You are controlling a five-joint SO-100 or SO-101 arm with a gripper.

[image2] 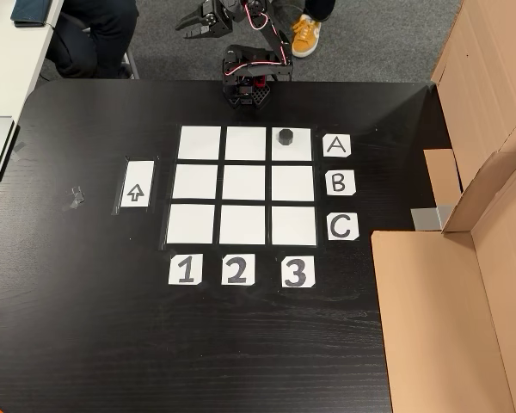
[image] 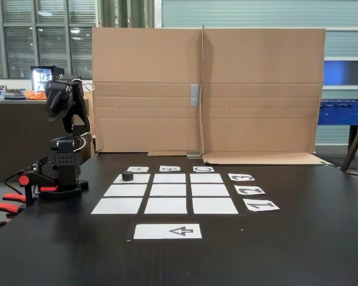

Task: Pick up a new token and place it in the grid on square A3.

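Observation:
The black token (image2: 284, 136) sits on square A3 (image2: 297, 151), the corner cell of the grid (image2: 245, 182) in line with the A card (image2: 335, 145) and the 3 card (image2: 297, 272). In the fixed view the token (image: 127, 176) rests on the far left cell (image: 139, 179) of the grid (image: 169, 190). My gripper (image2: 187, 21) is drawn back past the table's edge, well away from the token, its fingers slightly apart and holding nothing. The folded arm raises the gripper (image: 52, 107) high above its base in the fixed view.
The arm's base (image2: 245, 82) is clamped at the table edge beside the grid. A white sheet with a black arrow (image2: 137, 183) lies beside column 1. A cardboard wall (image: 203, 89) stands behind the table. A person's orange shoe (image2: 304, 33) rests on the floor near the arm.

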